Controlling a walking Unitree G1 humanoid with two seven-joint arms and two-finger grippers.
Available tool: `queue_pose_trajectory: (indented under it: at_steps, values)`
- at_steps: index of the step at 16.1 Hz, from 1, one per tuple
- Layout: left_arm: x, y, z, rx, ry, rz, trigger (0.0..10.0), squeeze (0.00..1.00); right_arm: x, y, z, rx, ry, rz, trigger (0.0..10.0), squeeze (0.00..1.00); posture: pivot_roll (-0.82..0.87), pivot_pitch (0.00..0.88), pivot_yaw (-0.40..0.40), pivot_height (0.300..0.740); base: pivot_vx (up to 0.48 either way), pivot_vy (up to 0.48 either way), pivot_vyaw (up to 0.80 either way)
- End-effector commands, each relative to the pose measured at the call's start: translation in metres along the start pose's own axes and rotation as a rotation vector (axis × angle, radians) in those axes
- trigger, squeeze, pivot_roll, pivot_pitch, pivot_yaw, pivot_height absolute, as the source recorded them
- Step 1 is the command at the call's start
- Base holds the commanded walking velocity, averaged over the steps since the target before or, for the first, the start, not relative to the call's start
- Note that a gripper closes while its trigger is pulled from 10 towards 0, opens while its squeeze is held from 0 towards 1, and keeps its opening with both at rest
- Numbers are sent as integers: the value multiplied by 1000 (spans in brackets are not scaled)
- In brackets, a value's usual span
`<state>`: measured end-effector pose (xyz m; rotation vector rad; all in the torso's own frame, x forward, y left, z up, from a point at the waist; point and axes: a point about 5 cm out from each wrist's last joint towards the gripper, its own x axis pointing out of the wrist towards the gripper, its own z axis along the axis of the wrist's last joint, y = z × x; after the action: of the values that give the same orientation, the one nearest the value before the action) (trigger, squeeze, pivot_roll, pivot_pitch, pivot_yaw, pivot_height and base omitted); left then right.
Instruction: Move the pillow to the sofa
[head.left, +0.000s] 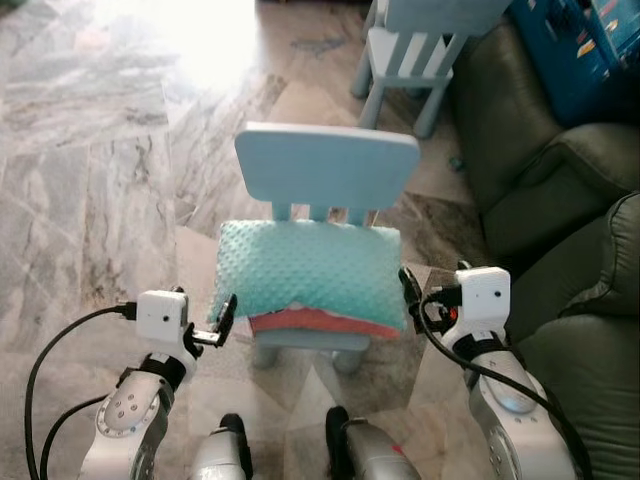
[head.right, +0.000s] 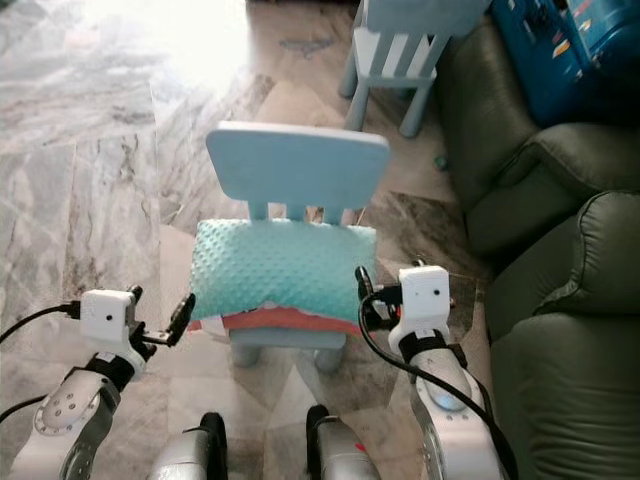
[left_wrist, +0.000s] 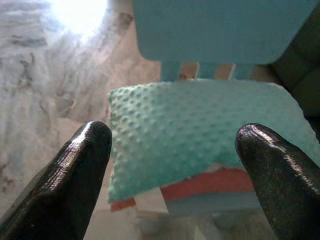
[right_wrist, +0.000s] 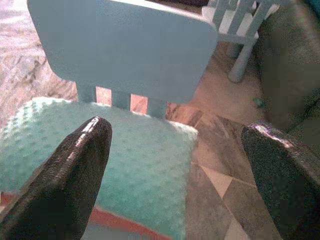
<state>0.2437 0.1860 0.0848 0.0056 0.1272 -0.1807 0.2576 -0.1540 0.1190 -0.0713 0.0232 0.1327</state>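
— What is seen of the pillow (head.left: 310, 272)?
— A mint-green cover with a raised dotted texture is shown on top, and an orange-red underside is exposed along the near edge. It is laid flat, and its near corners are seen to overhang slightly.
— And the sofa (head.left: 560, 190)?
— Dark olive-green upholstery is seen on the robot's right, with rounded, padded arms and cushions. The pillow is kept apart from it by a strip of floor.

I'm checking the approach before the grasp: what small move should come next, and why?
Probably bring both open grippers inward onto the pillow: the left gripper and right gripper flank its ends on the small chair, neither touching it yet.
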Motion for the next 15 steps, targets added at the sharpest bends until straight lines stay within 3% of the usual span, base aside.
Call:
queue_pose_trajectory:
  at_steps: [1,13,15]
  values:
    - [-4,-1,-2,4,17,-3,10000,0,-5,-1,-1,1,14,-6,10000,0,-35,363,-42,740,0,0,0]
    - [-1,-2,0,7,22,-9,10000,0,-4,3,-1,6,21,2,10000,0,-34,359,-37,740,0,0,0]
    - [0,-2,0,7,23,-10,10000,0,-4,3,0,7,19,3,10000,0,-35,359,-37,720,0,0,0]
